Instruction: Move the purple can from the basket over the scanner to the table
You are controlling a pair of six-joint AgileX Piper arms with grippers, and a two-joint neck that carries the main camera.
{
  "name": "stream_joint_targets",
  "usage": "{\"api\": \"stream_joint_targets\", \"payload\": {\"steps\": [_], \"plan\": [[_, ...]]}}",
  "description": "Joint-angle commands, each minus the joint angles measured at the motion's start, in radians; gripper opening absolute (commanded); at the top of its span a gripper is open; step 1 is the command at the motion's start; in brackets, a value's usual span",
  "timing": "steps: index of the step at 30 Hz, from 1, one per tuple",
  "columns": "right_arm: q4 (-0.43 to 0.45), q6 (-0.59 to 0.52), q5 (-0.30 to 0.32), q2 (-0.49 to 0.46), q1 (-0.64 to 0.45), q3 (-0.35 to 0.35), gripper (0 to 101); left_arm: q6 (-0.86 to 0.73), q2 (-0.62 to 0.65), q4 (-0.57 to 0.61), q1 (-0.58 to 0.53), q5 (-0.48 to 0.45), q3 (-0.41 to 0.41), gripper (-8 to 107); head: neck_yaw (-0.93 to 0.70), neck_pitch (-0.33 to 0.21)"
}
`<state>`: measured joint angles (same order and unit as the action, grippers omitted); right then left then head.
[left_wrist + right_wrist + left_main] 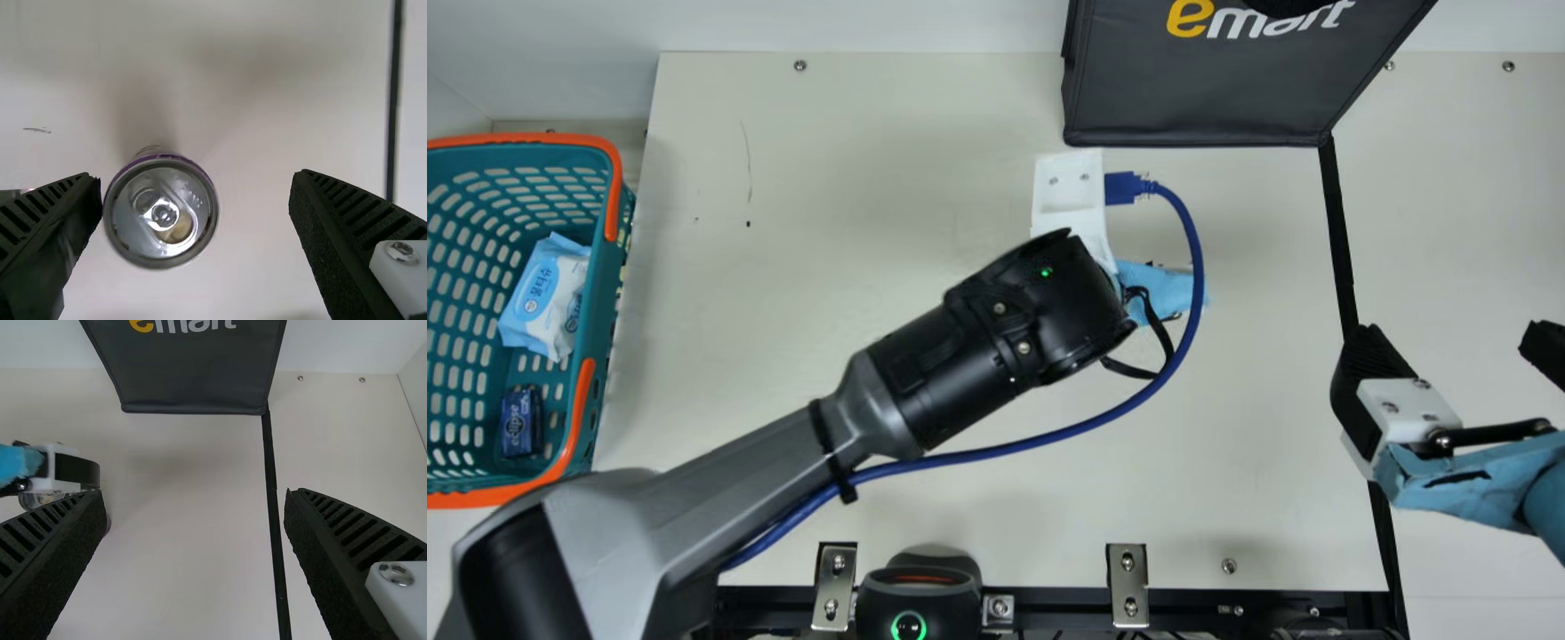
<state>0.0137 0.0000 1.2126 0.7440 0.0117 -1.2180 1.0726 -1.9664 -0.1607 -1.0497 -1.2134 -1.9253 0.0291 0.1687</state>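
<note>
My left gripper is over the middle of the table, its fingertips hidden under the arm. In the left wrist view the purple can stands on the table between the wide-apart fingers of the left gripper, close beside one finger and apart from the other. Part of the can also shows behind the left gripper's finger in the right wrist view. The right gripper stands open at the right with nothing between its fingers; its own view has the right gripper over bare table. The scanner is at the front edge.
The teal basket at the left holds a wipes pack and a small dark blue box. A black bag stands at the back. A blue cable runs along my left arm; bare table lies left of the wrist.
</note>
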Motion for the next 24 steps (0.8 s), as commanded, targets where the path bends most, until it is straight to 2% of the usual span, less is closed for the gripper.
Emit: {"api": "stream_joint_targets", "payload": {"steps": [1, 5, 13, 24], "plan": [[0.0, 0.0, 0.0, 0.0, 0.0, 0.0, 95, -0.019, 0.028, 0.014, 0.011, 0.028, 0.019, 90, -0.002, -0.03], [0.0, 0.0, 0.001, 0.0, 0.0, 0.0, 95, -0.066, 0.111, 0.05, 0.041, 0.099, 0.095, 90, -0.002, -0.03], [0.0, 0.0, 0.0, 0.0, 0.0, 0.0, 95, -0.226, 0.316, 0.132, 0.126, 0.222, 0.315, 90, -0.002, -0.03], [0.0, 0.0, 0.0, 0.0, 0.0, 0.0, 95, -0.461, 0.591, 0.223, 0.297, 0.265, 0.585, 90, -0.002, -0.03]]}}
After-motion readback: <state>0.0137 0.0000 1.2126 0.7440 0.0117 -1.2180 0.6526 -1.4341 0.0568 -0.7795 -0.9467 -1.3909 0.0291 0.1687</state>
